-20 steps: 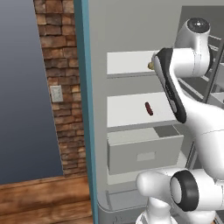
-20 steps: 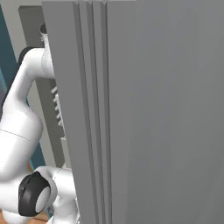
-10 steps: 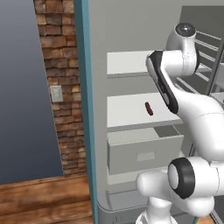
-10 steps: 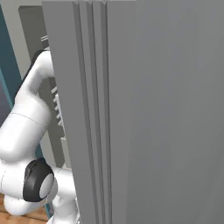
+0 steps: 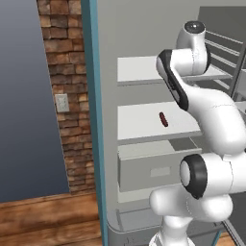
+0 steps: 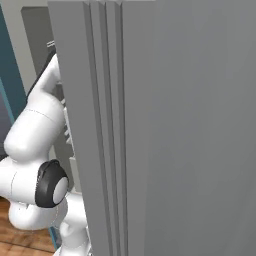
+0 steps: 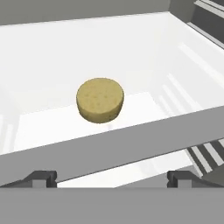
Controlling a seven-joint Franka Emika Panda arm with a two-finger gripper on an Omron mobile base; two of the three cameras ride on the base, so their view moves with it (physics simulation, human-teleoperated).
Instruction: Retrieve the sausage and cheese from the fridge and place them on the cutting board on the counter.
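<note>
Cheese (image 7: 100,100) sits ahead of your gripper (image 7: 112,177) in the hand view: a round, pale yellow, speckled disc, lying flat on a white shelf (image 7: 52,52) inside the fridge (image 5: 108,62). It rests at about 11 o'clock from the midpoint between the fingertips (image 7: 43,177), beyond a grey front edge of a shelf that crosses the picture between the tips and the cheese. You have the jaws spread wide, one tip at the lower left, the other at the lower right, with nothing between them and nothing touching them.

From the left base view you can see the arm reaching into the open fridge at the level of the upper shelf (image 5: 139,69), the hand itself hidden behind the arm's own links. On the middle shelf (image 5: 144,122), the sausage (image 5: 164,119) lies as a short dark red-brown link, alone, slightly tilted, at roughly 7 o'clock from the arm's elbow. Below that shelf the pale drawer (image 5: 153,166) stands pulled partly out. At 9 o'clock from the fridge's teal edge you have a brick wall (image 5: 65,96) with a light switch plate (image 5: 62,103) on it.

In the right base view the grey fridge door (image 6: 165,130) stands close to the camera, with the arm at its left.
</note>
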